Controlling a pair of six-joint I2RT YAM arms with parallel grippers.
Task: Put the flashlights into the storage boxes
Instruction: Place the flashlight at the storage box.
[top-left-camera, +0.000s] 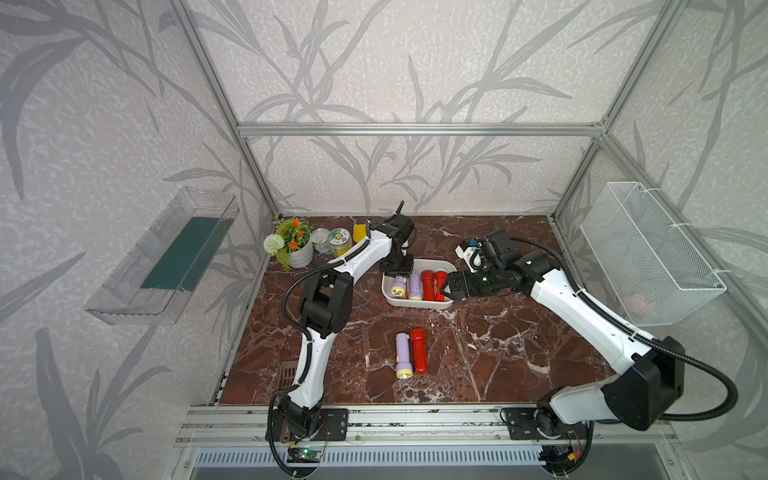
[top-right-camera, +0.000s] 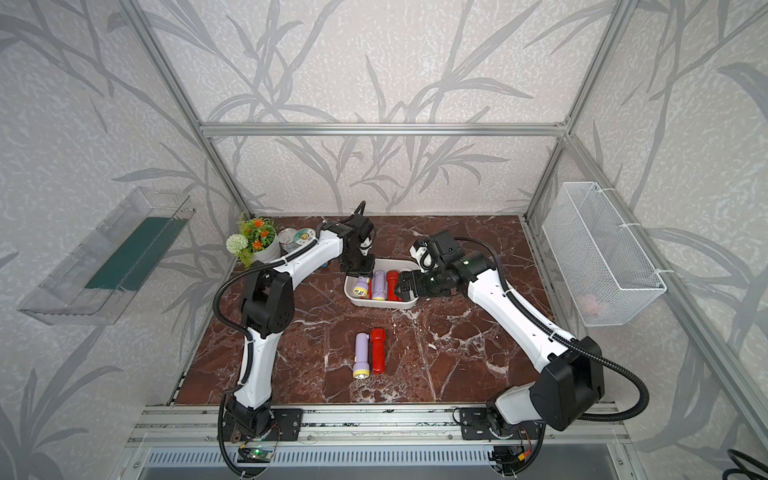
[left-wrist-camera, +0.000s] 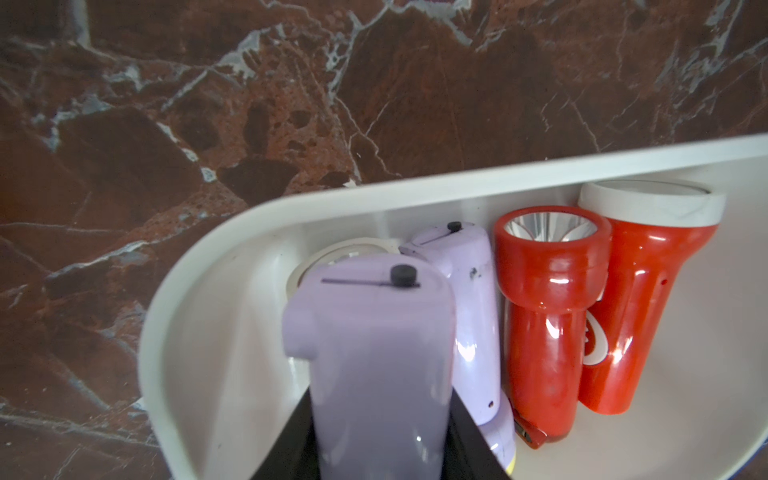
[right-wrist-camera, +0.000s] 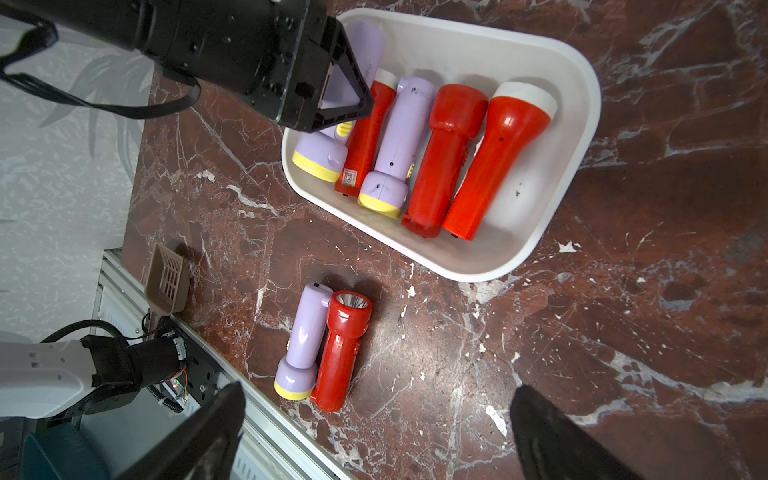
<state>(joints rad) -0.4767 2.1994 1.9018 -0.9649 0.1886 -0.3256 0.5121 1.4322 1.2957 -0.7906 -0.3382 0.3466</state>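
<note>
In left gripper (top-left-camera: 397, 272), lilac flashlight (left-wrist-camera: 374, 353); over tub (left-wrist-camera: 457, 179)

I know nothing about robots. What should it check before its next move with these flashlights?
1. Grip: left gripper shut on the lilac flashlight: ok.
2. Held flashlight over the white tub: ok.
3. Bare floor beneath it: not ok, a red flashlight lies underneath.
4. Spare hand: right gripper open, empty: ok.
5. All stowed: not ok, a second lilac flashlight and a second red flashlight lie side by side on the table.
</note>
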